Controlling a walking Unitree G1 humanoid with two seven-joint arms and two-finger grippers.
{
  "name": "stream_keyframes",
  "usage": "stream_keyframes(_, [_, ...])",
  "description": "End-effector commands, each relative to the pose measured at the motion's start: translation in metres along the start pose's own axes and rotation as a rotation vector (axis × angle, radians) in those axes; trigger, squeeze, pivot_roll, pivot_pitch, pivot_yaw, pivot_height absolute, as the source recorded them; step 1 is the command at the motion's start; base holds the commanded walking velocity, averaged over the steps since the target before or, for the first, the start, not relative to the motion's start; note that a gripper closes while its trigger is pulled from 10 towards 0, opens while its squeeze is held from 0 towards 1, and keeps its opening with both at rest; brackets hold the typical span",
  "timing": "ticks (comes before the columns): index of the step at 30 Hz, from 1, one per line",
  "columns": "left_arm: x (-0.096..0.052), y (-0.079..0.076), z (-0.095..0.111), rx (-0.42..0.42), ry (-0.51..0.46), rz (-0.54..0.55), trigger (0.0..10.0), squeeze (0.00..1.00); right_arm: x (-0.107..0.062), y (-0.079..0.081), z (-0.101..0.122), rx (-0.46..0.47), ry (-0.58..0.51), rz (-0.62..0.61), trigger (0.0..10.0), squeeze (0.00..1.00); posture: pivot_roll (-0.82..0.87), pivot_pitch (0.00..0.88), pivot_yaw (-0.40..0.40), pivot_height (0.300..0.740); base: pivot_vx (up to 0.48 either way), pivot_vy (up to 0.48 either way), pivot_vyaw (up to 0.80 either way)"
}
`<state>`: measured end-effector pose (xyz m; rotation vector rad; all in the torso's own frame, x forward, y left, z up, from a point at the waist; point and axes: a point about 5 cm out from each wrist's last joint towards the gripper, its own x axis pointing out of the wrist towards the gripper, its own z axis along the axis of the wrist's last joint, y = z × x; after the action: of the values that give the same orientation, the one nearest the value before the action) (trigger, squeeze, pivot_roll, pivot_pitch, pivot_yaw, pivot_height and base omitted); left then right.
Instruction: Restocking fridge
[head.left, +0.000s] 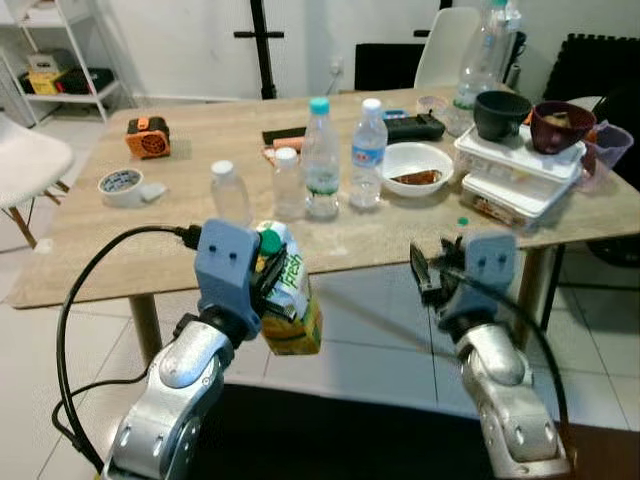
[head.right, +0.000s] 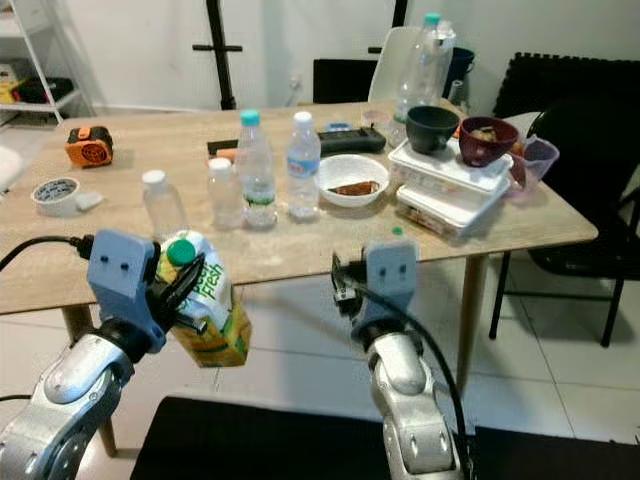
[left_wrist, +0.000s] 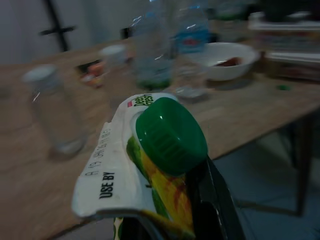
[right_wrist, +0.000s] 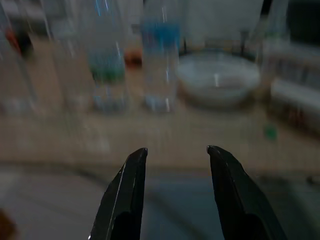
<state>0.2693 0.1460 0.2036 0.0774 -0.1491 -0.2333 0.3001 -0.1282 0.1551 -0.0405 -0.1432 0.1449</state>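
- The left tool was raised in front of the robot on its bent silver arm, fingers clamped on a juice carton.
- The right tool was raised alongside it, fingers parted and holding nothing.

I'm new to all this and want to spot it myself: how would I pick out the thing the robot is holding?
Start at the wooden table and look just in front of its near edge. There the left gripper clamps a juice carton in mid-air. Unlike the clear water bottles standing on the table, it is yellow-green with a green cap.
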Motion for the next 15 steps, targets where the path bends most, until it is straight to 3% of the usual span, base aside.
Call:
stream_keyframes(1, [-0.001,0.002,-0.008,-0.020,0.010,0.047,10.0,0.00,-0.003,-0.002,-0.004,-0.014,-0.002,-0.013,10.0,0.00,-0.09,0.153,-0.011,0.740,0.000,0.000,0.00])
stream_keyframes(8, [0.002,0.004,-0.027,0.030,0.053,0.115,10.0,0.00,-0.004,-0.014,-0.010,-0.060,0.018,-0.099,10.0,0.00,-0.11,0.146,-0.008,0.740,0.000,0.000,0.00])
stream_keyframes(15, [0.007,0.013,-0.033,0.013,0.064,0.190,10.0,0.00,-0.007,-0.016,-0.017,-0.055,0.028,-0.111,10.0,0.00,-0.10,0.143,-0.009,0.740,0.000,0.000,0.00])
